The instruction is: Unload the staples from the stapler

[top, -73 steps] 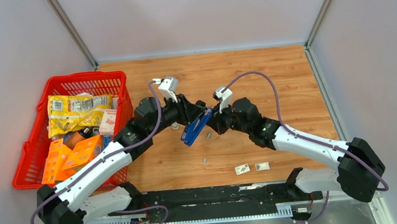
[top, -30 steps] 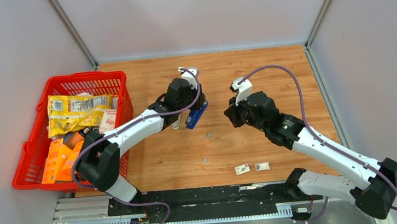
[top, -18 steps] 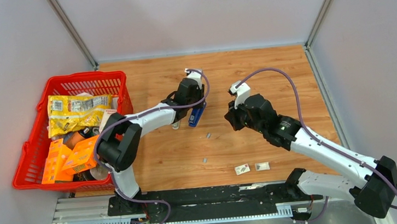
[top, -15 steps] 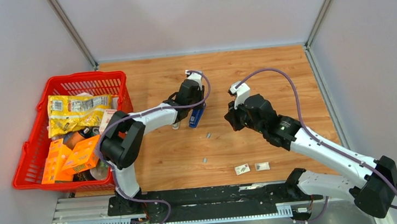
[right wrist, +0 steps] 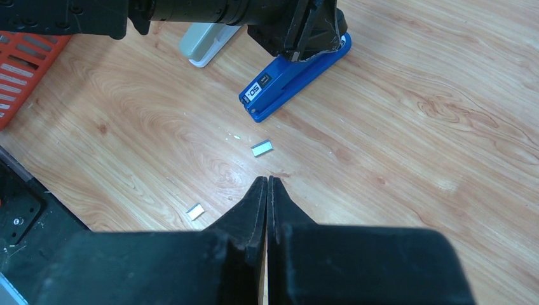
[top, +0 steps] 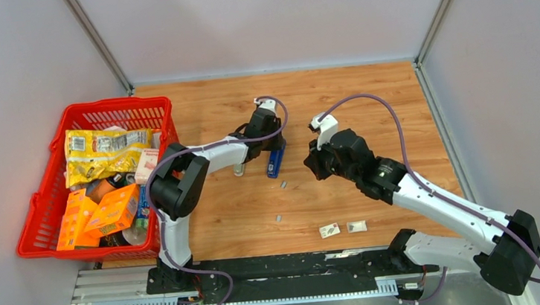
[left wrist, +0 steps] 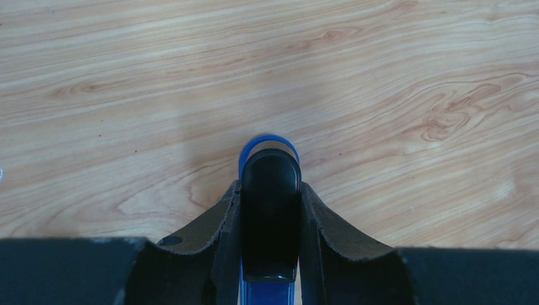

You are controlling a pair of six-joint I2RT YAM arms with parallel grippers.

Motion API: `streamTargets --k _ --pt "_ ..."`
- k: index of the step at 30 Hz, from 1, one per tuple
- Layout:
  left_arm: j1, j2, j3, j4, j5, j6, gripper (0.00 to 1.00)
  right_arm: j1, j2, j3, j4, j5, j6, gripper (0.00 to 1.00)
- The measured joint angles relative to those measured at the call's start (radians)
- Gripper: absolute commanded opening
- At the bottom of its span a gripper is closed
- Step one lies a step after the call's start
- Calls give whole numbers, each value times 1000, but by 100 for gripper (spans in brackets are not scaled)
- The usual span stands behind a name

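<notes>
Since 2.4 s ago our right tool has backed away, pinched closed on nothing. Our left tool alone clamps the blue stapler, now down on the desk. The staples lie nearby in 2 loose strips, so we judge unloading nearly done.

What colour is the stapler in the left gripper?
Blue; the stapler shows best in the right wrist view.
</notes>
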Motion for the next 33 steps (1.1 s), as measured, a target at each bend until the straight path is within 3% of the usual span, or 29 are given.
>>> streamTargets --k 8,19,25,26,29,33 --pt "3 0 10 -20 0 -10 0 0 -9 0 -4 -3 12 1" --pt "44 0 106 -228 -78 39 0 0 -44 0 -33 -2 35 1" --pt "109 8 141 -286 -126 68 1 0 -48 -7 -42 5 38 9" --pt "117 13 148 -290 -132 71 3 0 -48 -7 -44 6 40 12" --pt "130 32 170 -296 -147 82 26 0 -48 -7 -45 10 44 20" --pt "127 34 171 -293 -153 89 42 0 -47 -7 -45 15 47 32"
